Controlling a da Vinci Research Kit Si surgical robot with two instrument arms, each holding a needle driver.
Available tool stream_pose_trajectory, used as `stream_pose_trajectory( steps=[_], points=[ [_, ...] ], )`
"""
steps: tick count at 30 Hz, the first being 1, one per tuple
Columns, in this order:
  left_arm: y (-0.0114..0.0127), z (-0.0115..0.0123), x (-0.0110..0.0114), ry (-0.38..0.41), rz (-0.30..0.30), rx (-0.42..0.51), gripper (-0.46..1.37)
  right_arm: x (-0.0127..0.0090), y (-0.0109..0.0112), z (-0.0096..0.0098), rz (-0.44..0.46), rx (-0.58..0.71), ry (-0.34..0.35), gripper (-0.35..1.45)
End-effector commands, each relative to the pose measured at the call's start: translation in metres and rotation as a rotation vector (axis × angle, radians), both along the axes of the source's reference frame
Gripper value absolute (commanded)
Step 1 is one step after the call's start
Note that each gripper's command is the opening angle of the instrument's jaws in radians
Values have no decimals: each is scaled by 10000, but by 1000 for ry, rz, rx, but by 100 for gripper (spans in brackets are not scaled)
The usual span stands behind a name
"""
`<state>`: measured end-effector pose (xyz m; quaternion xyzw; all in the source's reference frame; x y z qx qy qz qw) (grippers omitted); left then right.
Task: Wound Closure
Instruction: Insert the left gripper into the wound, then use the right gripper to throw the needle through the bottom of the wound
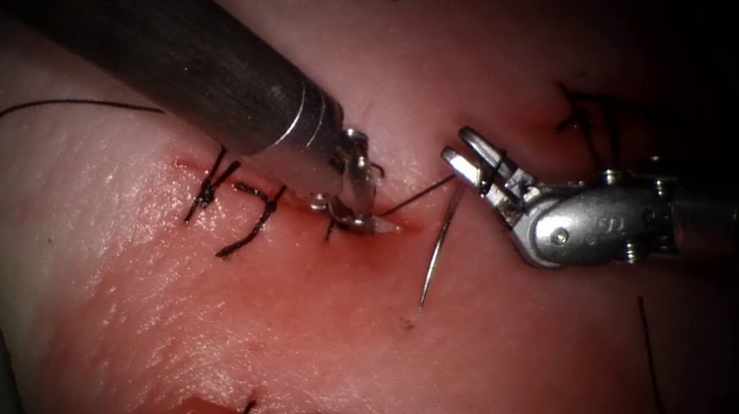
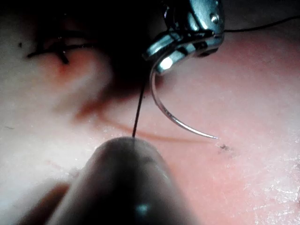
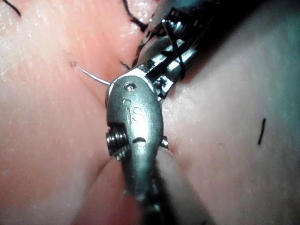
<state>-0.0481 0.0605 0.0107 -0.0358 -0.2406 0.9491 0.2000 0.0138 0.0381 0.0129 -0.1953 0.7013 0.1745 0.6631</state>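
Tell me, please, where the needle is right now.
The needle hangs from the right tool, held near its thread end, point down above the tissue, right of the cut.

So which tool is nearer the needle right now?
Right. The right tool holds the needle near its thread end, the point hanging free above the tissue. The left tool sits at the cut, to the needle's left.
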Motion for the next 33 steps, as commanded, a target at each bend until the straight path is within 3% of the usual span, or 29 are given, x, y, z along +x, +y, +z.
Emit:
stream_pose_trajectory(
  steps=[1, 2, 4, 5, 6, 7, 10, 20, 33],
  points=[
    [-2, 0, 0, -10, -10, 31, -35, 0, 0, 0, 6, 0, 0, -35],
    [-2, 0, 0, -10, -10, 31, -35, 0, 0, 0, 6, 0, 0, -35],
    [-4, -1, 1, -13, -17, 53, -11, 1, 0, 0, 7, 0, 0, -35],
    [-5, -3, 2, -5, -22, 59, 13, 2, 0, 0, 8, 0, -1, -35],
    [-5, -4, 2, -3, -27, 60, 22, 3, 0, 0, 8, 0, -1, -35],
    [-6, -5, 3, 0, -32, 61, 42, 4, 0, 1, 9, 0, -2, -35],
    [-7, -9, 4, -4, -32, 68, 67, 10, 1, 3, 17, -15, -15, -35],
    [-8, -11, 4, -19, -45, 81, 81, 28, 5, 14, 24, -125, -42, -35],
    [-11, -18, 3, -49, -62, 96, 66, 34, 14, 32, 84, -189, -1, -35]
  ],
)
